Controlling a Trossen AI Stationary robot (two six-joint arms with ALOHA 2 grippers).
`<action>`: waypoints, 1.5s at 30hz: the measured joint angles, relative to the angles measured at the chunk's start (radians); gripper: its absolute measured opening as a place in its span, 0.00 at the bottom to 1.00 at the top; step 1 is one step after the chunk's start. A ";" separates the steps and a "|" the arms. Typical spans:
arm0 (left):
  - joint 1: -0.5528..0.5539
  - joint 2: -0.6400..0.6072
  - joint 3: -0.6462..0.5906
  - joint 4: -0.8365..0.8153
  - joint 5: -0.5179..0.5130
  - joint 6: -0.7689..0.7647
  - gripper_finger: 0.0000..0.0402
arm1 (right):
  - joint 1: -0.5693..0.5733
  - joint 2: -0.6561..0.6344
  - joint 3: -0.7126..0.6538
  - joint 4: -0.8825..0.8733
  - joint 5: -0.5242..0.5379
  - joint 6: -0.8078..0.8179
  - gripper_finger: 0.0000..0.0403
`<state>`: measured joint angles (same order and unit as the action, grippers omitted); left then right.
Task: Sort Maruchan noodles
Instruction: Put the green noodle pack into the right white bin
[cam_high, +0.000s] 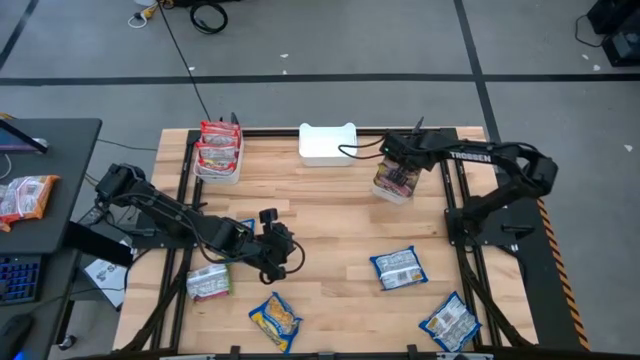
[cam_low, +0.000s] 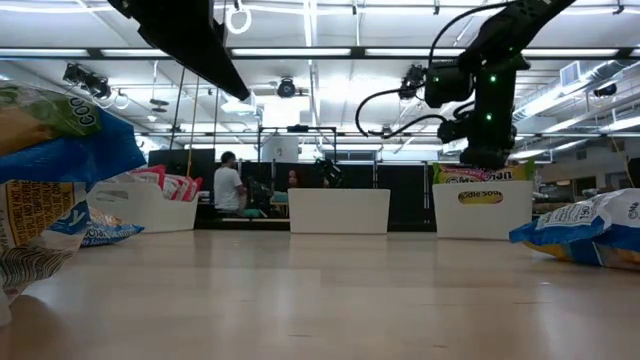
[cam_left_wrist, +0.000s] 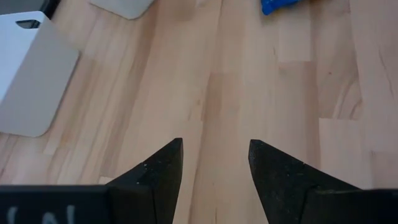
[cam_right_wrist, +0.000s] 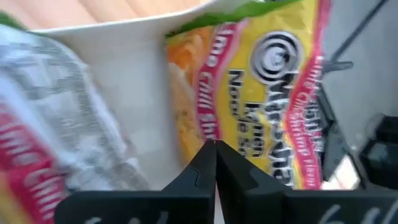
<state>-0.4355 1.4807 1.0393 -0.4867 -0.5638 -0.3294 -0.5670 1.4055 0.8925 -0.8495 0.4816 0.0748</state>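
Red-orange Maruchan packets (cam_high: 218, 148) upright in left white bin (cam_high: 219, 172). Left gripper (cam_high: 283, 254) well above bare table (cam_high: 330, 210), fingers apart, holding nothing. Blue-yellow packets (cam_high: 398, 267) flat on right side of table. Right gripper (cam_high: 396, 152) over right bin (cam_high: 396, 190), fingers closed, tips against yellow-green packet (cam_right_wrist: 273, 93) reading "Lime Chili Shrimp".
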 joint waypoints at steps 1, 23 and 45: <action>0.000 0.000 0.000 -0.005 0.008 0.000 0.47 | 0.002 -0.006 0.000 0.000 -0.012 0.000 0.02; -0.153 -0.016 0.000 -0.397 0.615 -0.818 0.47 | 0.469 -0.328 0.000 0.346 -0.030 -0.024 0.01; -0.640 0.092 0.000 -0.899 0.705 -1.491 0.47 | 0.700 -0.100 0.000 0.361 -0.029 0.064 0.01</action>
<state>-1.0756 1.5726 1.0397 -1.3856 0.1413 -1.8199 0.1333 1.3051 0.8925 -0.4886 0.4526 0.1385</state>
